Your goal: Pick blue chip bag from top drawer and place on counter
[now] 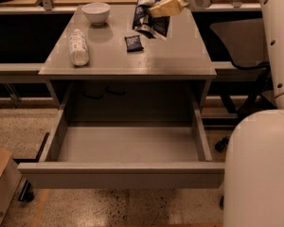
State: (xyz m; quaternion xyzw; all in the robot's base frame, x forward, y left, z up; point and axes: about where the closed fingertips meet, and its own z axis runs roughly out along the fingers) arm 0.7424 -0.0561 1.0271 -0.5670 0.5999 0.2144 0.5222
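blue chip bag (149, 14) is hanging over the rear of the counter (180, 51), out of the top drawer (128, 145). gripper (168, 6) is clamping its upper part. Risk: if dropped from height, the crinkly bag could be toppling onto the small dark packet (133, 43) or sliding off the back.

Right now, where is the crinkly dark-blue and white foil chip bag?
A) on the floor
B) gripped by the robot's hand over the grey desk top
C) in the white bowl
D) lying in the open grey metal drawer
B: the gripper is shut on the blue chip bag over the far side of the counter, not in the open top drawer.
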